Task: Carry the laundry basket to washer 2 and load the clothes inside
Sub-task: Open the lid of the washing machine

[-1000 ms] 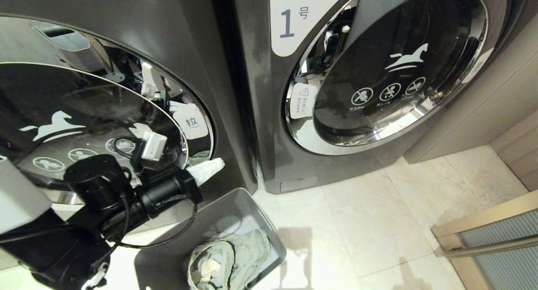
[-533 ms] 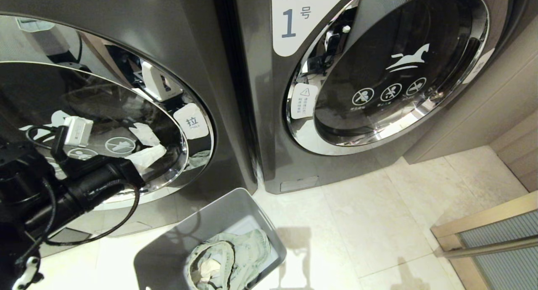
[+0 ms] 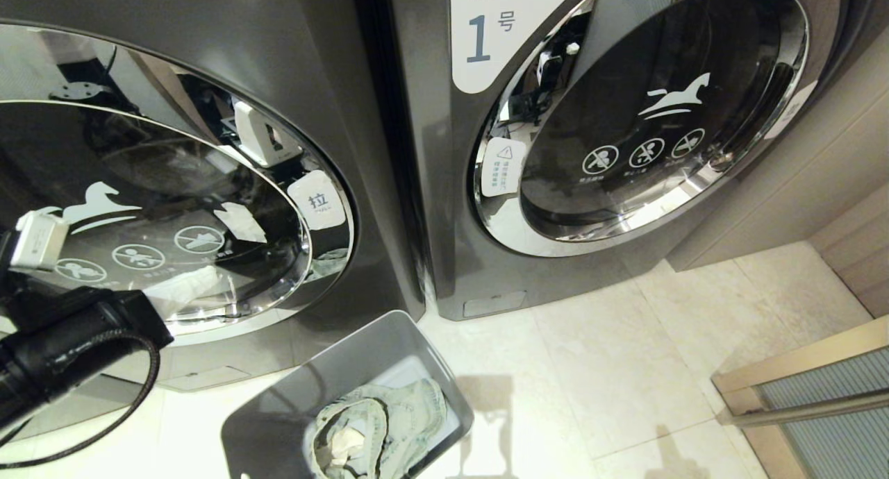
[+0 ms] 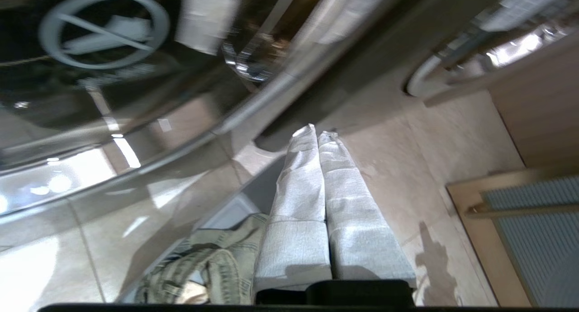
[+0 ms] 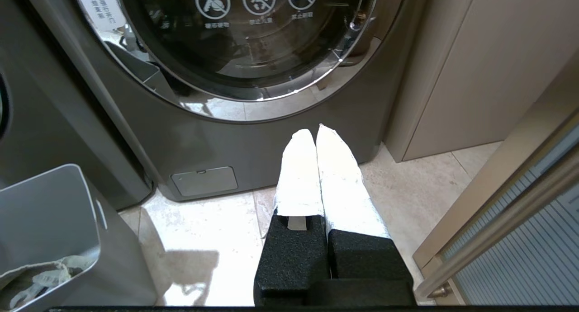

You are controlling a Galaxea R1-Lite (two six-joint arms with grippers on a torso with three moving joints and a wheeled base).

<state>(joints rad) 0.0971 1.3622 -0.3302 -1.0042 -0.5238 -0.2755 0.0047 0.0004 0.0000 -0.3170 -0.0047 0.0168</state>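
Observation:
The grey laundry basket [image 3: 389, 340] stands on the floor before the gap between the two washers, with the grey-green clothes [image 3: 378, 423] bundled inside. Washer 2 [image 3: 229, 62] is the dark grey machine on the left; its chrome-ringed door [image 3: 173, 208] is closed and its number label is out of view. My left gripper [image 3: 186, 289] is shut and empty, low in front of that door. In the left wrist view the gripper [image 4: 316, 132] hangs above the basket's wall [image 4: 258, 192] and the clothes [image 4: 203, 267]. My right gripper [image 5: 315, 133] is shut and empty, parked near the floor.
The washer labelled 1 [image 3: 486, 41] stands on the right, door closed. A white pull tab [image 3: 317, 200] sits on washer 2's door ring. A beige cabinet [image 3: 819, 160] and a sliding door frame [image 3: 799, 389] bound the tiled floor [image 3: 611, 368] on the right.
My left arm has swung left and up across washer 2's door, from beside the pull tab. Basket, clothes and right arm have not moved.

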